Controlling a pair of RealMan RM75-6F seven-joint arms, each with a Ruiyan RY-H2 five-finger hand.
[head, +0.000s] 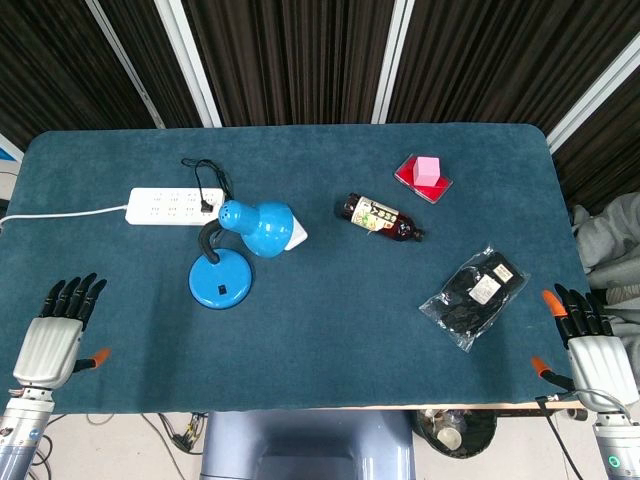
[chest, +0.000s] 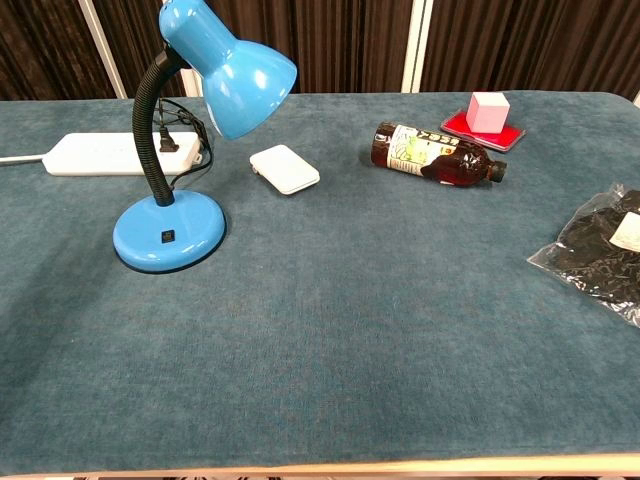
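Basically parked at the near edge of the table (head: 330, 340), both of them. Left hand (head: 52, 340) down at the near left corner, palm down, fingers stretched out and apart, holding nothing. Right hand (head: 590, 345) at the near right corner, same deal: fingers spread, not touching anything. Only visible from the head view; out of frame in the chest view.

Closest to the left hand: blue desk lamp (head: 235, 255), round base flat on the cloth, black gooseneck curving up, shade tilted toward the right. Still well apart from the hand though. Plugged by a black cord into a white power strip (head: 172, 206) lying behind it along the far left. Small white flat box (chest: 284, 168) just beside the shade, half hidden under it from above.

Closest to the right hand: clear bag of black stuff (head: 474, 292) with a white label, lying flat near the right edge, near the fingertips but not touching.

Farther back, dark bottle (head: 380, 217) on its side, cap pointing right. Behind that, pink cube (head: 428, 170) sitting on a red flat pad (head: 415, 183).
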